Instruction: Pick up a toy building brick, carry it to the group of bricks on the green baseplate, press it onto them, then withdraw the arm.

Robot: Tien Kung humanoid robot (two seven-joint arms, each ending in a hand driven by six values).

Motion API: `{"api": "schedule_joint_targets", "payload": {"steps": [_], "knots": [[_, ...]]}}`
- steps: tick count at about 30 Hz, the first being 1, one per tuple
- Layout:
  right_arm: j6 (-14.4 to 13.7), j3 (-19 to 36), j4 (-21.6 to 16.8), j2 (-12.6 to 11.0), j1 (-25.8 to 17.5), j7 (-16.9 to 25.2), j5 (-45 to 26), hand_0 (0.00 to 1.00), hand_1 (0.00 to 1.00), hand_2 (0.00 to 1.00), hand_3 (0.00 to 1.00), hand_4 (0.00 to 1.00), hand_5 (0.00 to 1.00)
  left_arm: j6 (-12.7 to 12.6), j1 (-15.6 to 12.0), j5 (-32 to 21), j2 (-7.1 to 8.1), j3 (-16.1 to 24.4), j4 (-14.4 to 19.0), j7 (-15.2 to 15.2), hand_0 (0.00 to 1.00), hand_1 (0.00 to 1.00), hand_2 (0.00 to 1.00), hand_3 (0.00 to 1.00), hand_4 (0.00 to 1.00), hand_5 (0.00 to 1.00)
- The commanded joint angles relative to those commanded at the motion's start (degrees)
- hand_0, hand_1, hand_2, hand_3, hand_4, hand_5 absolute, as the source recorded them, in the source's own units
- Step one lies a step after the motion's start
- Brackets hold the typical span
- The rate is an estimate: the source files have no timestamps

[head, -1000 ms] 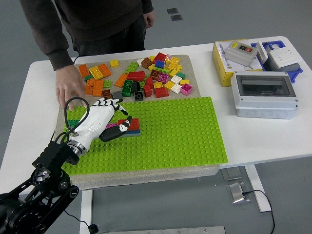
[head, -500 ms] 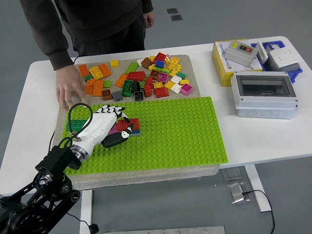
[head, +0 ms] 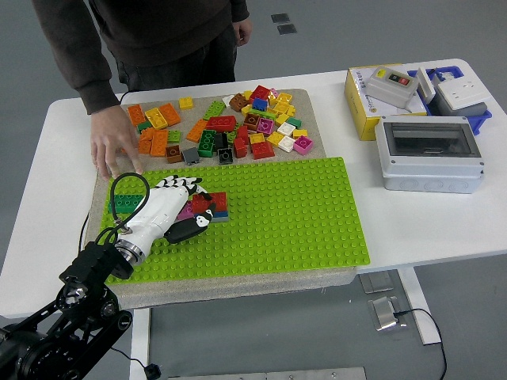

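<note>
the left hand (head: 170, 207) lies flat on the brick group (head: 212, 204) near the baseplate (head: 301, 214)'s left edge, fingers (head: 190, 187) loose, gripping nothing.

White table (head: 444, 229) ahead of me, grey floor (head: 475, 32) around it, two dark floor plates (head: 282, 22) at 12 o'clock, table foot (head: 388, 310) with black cable (head: 434, 332) at 5 o'clock, even light.

White left hand (head: 162, 210), black arm (head: 71, 301)
</note>
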State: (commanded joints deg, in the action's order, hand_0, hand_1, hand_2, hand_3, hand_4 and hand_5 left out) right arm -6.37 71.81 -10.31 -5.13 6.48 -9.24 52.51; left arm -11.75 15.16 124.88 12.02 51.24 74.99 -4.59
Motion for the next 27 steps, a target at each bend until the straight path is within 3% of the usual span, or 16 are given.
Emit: {"api": "schedule_joint_targets", "payload": {"steps": [10, 19, 27], "knots": [[0.1, -0.2, 0.0, 0.0, -0.1, -0.1, 0.0, 0.636, 0.629, 0.621, 0.617, 0.437, 0.729, -0.8, -0.6, 1.4, 0.08, 0.5, 0.9, 0.4, 0.964, 0.931, 0.912, 0.649, 0.538, 0.829], [0.1, -0.5, 0.0, 0.2, -0.1, -0.1, -0.2, 0.636, 0.629, 0.620, 0.618, 0.439, 0.727, -6.1, -0.8, 1.3, -0.41, 1.2, -1.6, 5.6, 0.962, 0.931, 0.915, 0.656, 0.534, 0.825], [0.1, -0.6, 0.0, 0.1, -0.2, -0.1, -0.3, 0.636, 0.631, 0.620, 0.618, 0.439, 0.726, -6.2, -1.0, 1.5, -0.22, 1.0, -0.4, 5.6, 0.962, 0.932, 0.914, 0.654, 0.533, 0.824]]}}
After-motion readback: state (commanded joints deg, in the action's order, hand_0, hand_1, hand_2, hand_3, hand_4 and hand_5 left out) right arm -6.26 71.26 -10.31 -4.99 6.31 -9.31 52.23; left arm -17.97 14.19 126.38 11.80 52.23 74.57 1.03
